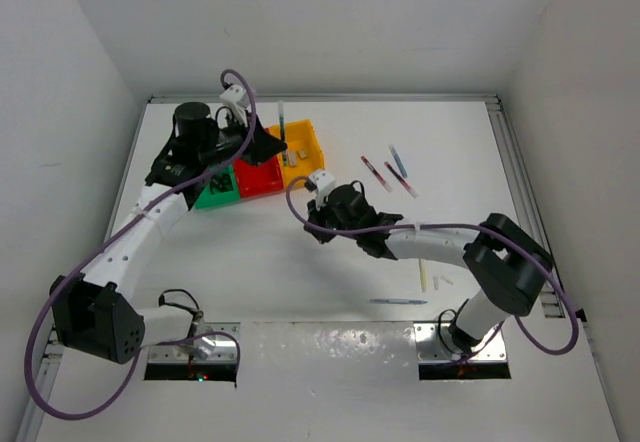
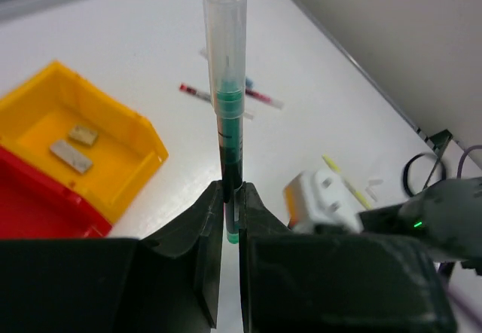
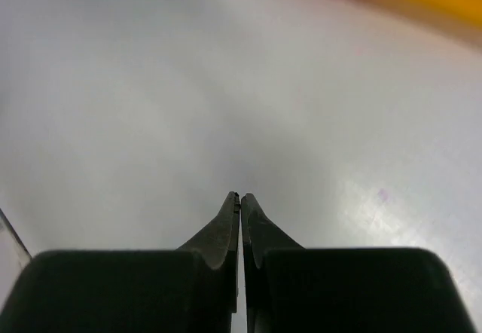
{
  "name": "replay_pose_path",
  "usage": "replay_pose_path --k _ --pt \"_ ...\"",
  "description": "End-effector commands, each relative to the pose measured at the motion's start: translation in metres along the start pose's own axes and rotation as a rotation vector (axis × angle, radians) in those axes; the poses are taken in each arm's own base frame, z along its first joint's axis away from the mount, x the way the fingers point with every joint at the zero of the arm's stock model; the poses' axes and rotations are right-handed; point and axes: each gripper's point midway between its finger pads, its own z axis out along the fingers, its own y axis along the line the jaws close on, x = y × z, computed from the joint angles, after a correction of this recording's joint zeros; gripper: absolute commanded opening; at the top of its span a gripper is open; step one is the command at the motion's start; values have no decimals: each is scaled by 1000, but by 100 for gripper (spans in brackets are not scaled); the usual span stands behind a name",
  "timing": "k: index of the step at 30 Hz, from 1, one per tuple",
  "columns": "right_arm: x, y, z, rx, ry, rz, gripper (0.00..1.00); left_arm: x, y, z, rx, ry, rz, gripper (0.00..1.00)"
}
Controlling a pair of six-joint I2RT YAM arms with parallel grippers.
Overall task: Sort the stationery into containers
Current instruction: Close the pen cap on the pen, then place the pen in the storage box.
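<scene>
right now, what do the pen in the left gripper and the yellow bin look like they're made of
The pen: probably plastic; see-through glossy cap showing the tip, translucent green barrel. The yellow bin: likely moulded plastic; opaque, smooth, uniform colour.

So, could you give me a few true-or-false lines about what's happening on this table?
1. The left hand grips a green pen. True.
2. The right hand grips an eraser. False: it is shut on nothing, over bare table.
3. Two erasers lie in the yellow bin. True.
4. Every pen is already in a bin. False: several pens lie on the table.
</scene>
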Motion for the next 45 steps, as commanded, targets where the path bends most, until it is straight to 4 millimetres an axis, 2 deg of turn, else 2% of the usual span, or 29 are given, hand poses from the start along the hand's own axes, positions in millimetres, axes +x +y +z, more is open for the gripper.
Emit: replay_pose_path --k 1,3,9,10,11,12,13,14,15,16,17,18,19,20,21,22,26,28,31,34,37,40,44,45 --pt "16 7 -4 -6 74 -40 0 -50 -21 -11 44 -148 137 0" --pt "18 7 -6 -5 63 -21 0 -47 -20 -12 41 -138 139 0" --pt "2 -10 -19 37 47 -28 0 -42 -16 -13 20 -120 153 0" --pt "-4 -18 -23 48 45 -40 18 -41 -14 -13 14 -117 159 0" --pt "-22 -17 -28 47 14 -50 32 -40 -13 -13 8 -113 162 0" --pt "-27 -23 -34 63 25 -71 54 -35 -13 -12 6 -98 160 0" --pt "-56 -29 -42 78 -31 -81 62 -33 -12 -13 1 -92 176 0" --pt "-64 -33 -48 91 -32 -89 67 -24 -11 -11 -8 -68 174 0" --pt "-97 -39 -55 103 -94 -102 70 -20 -9 -11 -17 -56 193 0" --pt "-116 -38 -63 101 -130 -115 66 -16 -10 -11 -23 -44 187 0" --pt "-132 -38 -69 98 -156 -118 51 -6 -8 -10 -31 -16 211 0" --pt "-162 -37 -78 97 -205 -133 26 -2 -8 -10 -30 -6 220 0" --pt "-176 -36 -81 93 -226 -135 0 3 -9 -10 -27 4 219 0" --pt "-185 -33 -82 86 -237 -151 0 9 -8 -9 -29 18 218 0" --pt "-211 -26 -88 73 -288 -166 6 12 -7 -9 -32 23 217 0" --pt "-217 -18 -88 40 -299 -166 43 12 -7 -10 -34 23 217 0" --pt "-251 1 -83 -42 -414 -142 74 16 -6 -10 -38 32 225 0" --pt "-258 4 -81 -49 -441 -132 76 18 -8 -9 -35 37 232 0" --pt "-272 6 -76 -58 -486 -114 75 21 -13 -8 -26 48 248 0" --pt "-275 10 -65 -77 -482 -101 73 23 -16 -7 -19 53 253 0" --pt "-274 15 -52 -96 -472 -90 68 23 -18 -6 -13 53 256 0" --pt "-273 14 -44 -101 -471 -76 58 23 -20 -5 -9 51 254 0" --pt "-263 12 -34 -103 -453 -49 29 19 -22 -4 -7 37 246 0" --pt "-260 11 -31 -103 -446 -44 11 13 -22 -4 -10 22 244 0"
